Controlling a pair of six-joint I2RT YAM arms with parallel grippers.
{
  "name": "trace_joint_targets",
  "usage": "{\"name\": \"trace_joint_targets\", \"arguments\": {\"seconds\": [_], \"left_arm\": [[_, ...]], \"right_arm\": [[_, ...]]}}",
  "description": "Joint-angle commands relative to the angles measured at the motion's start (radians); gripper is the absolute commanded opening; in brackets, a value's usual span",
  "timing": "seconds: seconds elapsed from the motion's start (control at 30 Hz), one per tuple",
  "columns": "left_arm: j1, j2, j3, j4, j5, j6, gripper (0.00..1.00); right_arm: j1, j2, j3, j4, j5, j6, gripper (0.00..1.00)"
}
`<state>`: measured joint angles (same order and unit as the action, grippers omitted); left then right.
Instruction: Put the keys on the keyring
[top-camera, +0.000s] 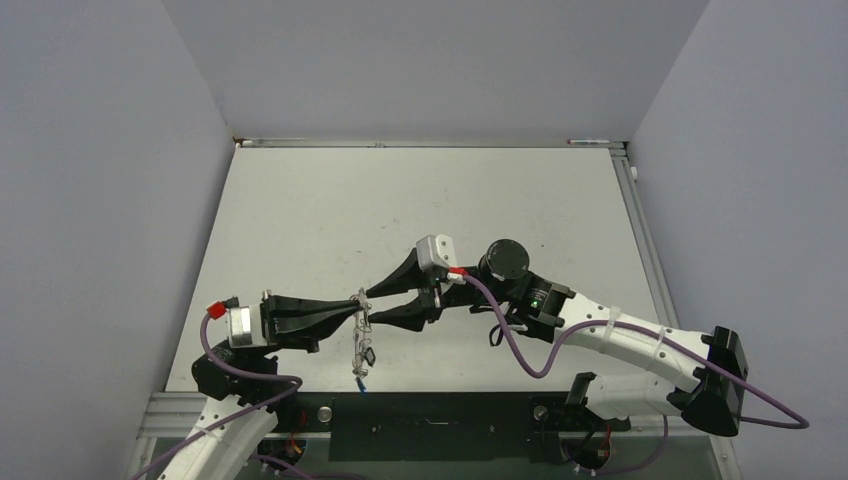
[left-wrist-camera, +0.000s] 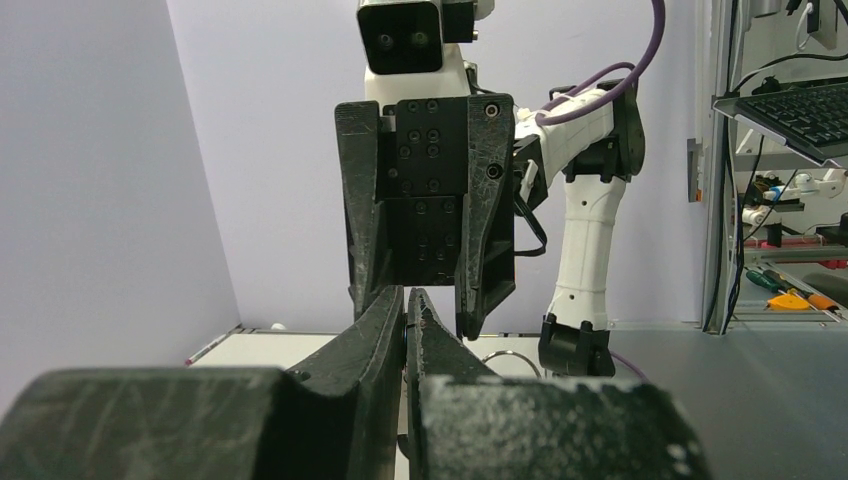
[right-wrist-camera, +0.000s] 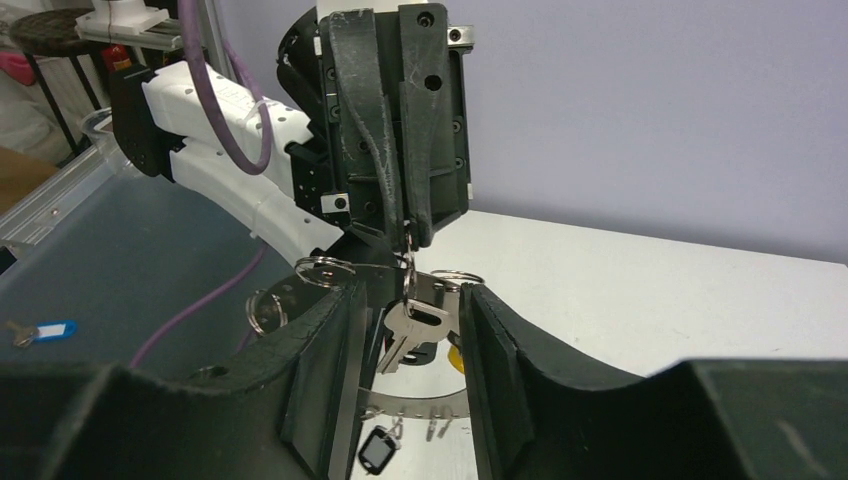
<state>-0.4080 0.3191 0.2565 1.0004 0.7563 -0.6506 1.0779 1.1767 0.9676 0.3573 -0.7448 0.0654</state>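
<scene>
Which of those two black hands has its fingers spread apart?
The right hand: its fingers stand apart on either side of a hanging key, while the left hand has them pressed together, pinching the keyring.

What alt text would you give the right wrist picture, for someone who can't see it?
The left gripper reaches in from the opposite side, shut on the keyring, from which a silver key dangles. The right gripper has its two black fingers apart, one on either side of that key, over a white table.

Robotics lab: walled test table (top-camera: 400, 200), keyboard (left-wrist-camera: 800, 112), tools (left-wrist-camera: 790, 297)
</scene>
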Motion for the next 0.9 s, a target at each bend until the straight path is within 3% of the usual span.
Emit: {"name": "trace_joint_targets", "arguments": {"seconds": [0.0, 0.3, 0.67, 0.73, 0.8, 0.87], "left_arm": [[0.015, -0.003, 0.007, 0.065, -0.041, -0.019, 0.00], [0.023, -0.009, 0.003, 0.067, -0.049, -0.021, 0.00], [0.035, -0.010, -0.002, 0.078, -0.066, -0.026, 0.00], [0.035, -0.010, -0.003, 0.077, -0.064, -0.028, 0.00], [0.035, -0.011, -0.002, 0.075, -0.064, -0.028, 0.00], [0.035, -0.011, -0.003, 0.075, -0.063, -0.029, 0.00]], "right_arm": [[0.017, 0.015, 0.019, 0.084, -0.025, 0.003, 0.35], [0.019, 0.000, 0.004, 0.041, 0.011, -0.024, 0.06], [0.023, -0.019, -0.099, 0.081, 0.040, 0.023, 0.05], [0.025, -0.016, -0.095, 0.077, 0.047, 0.019, 0.10], [0.025, -0.018, -0.088, 0.074, 0.055, 0.010, 0.29], [0.025, -0.020, -0.082, 0.080, 0.062, 0.005, 0.38]]}}
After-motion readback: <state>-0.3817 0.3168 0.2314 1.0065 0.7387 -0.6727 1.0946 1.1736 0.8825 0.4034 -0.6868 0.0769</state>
